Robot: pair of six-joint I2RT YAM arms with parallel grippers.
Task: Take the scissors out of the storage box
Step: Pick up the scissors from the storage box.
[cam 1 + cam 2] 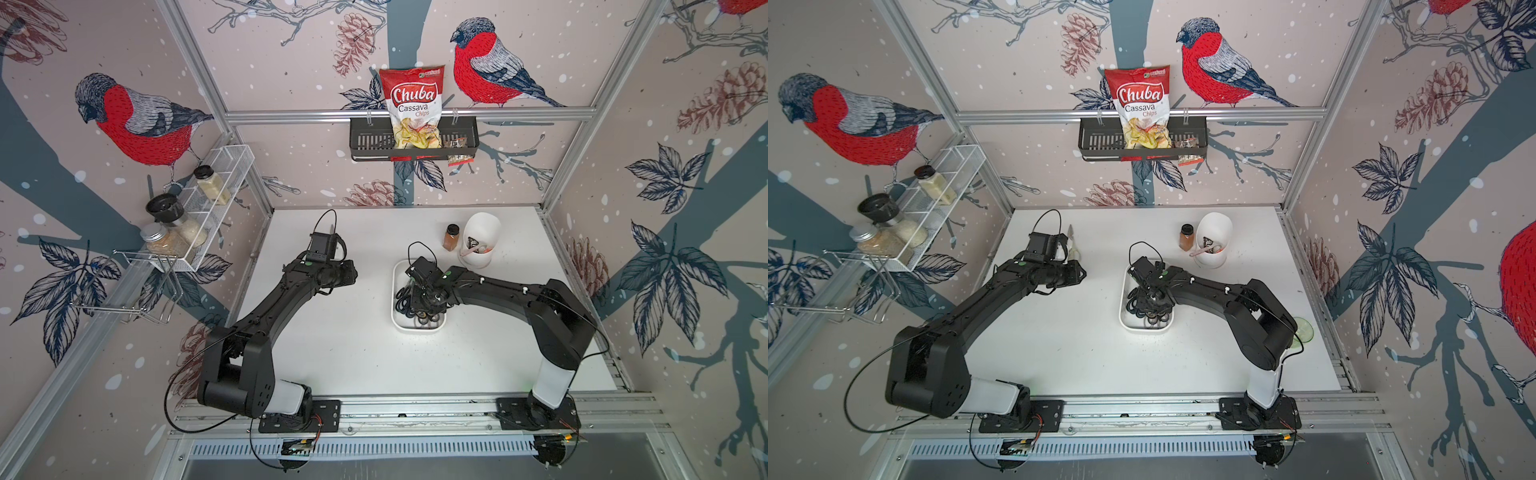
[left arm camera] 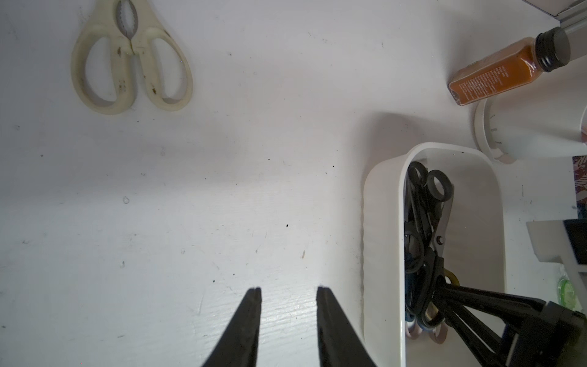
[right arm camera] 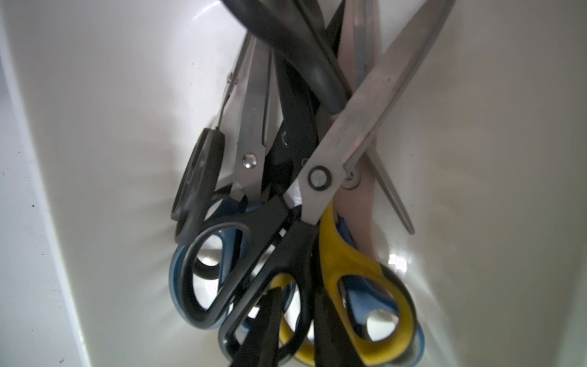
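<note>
White table point(image 1: 332, 353): right gripper point(image 2: 443, 289) reaches into the box point(image 2: 381, 222) for scissors point(image 3: 317, 178), grip unclear; left gripper point(image 2: 288, 290), ten o'clock, hangs clear, fingers apart, empty.

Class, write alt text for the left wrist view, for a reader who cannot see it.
The left claw hangs open over the white table. Next to it, the right claw reaches into a white box of dark-handled scissors; cream scissors, a spice jar and a cup sit farther off.
</note>
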